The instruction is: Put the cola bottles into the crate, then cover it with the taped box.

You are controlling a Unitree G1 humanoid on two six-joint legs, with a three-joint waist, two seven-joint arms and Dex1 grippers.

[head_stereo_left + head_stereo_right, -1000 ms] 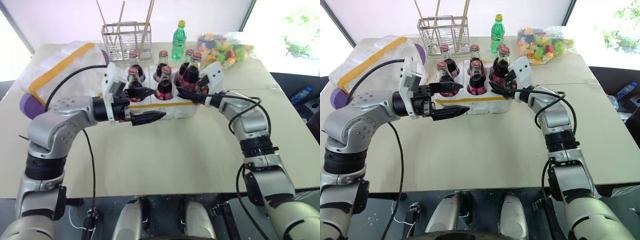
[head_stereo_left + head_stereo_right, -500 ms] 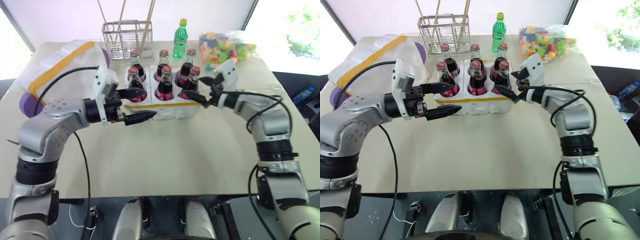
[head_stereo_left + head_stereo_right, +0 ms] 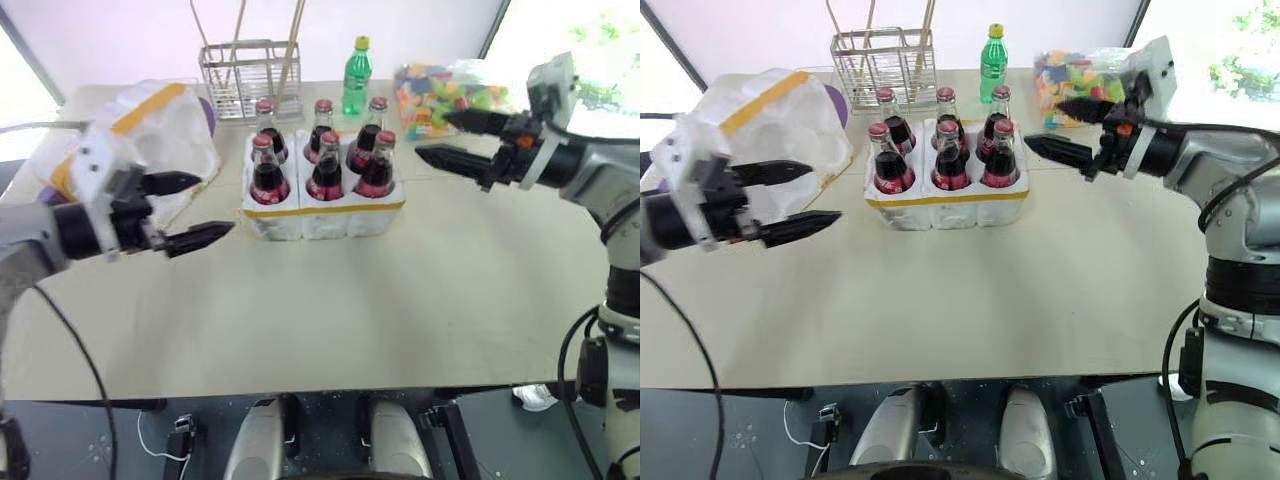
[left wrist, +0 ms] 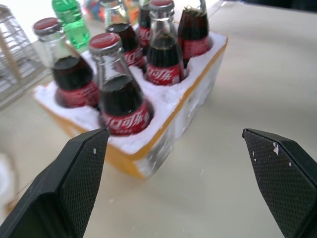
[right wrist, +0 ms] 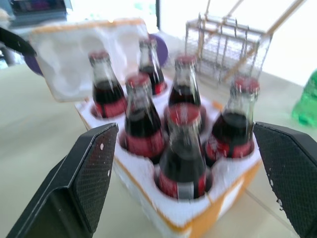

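Both arms have pulled back from the low white foam crate (image 3: 322,205): the left gripper (image 3: 190,210) now hangs near the large yellow-taped white foam box (image 3: 150,135), and the right gripper (image 3: 455,140) is raised beside the crate, both with jaws spread and empty. All six small red-capped glass cola bottles (image 3: 325,165) stand in the crate's wells at the table's middle. Loading looks finished, so covering with the box likely comes next.

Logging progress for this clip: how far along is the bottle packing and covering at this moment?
Done: all six cola bottles stand in the crate, one per well. In hand: nothing; the left pincer and right pincer are both open and empty, off to either side of the crate. Left: the taped box lies at the table's left, not yet picked up and set over the crate.
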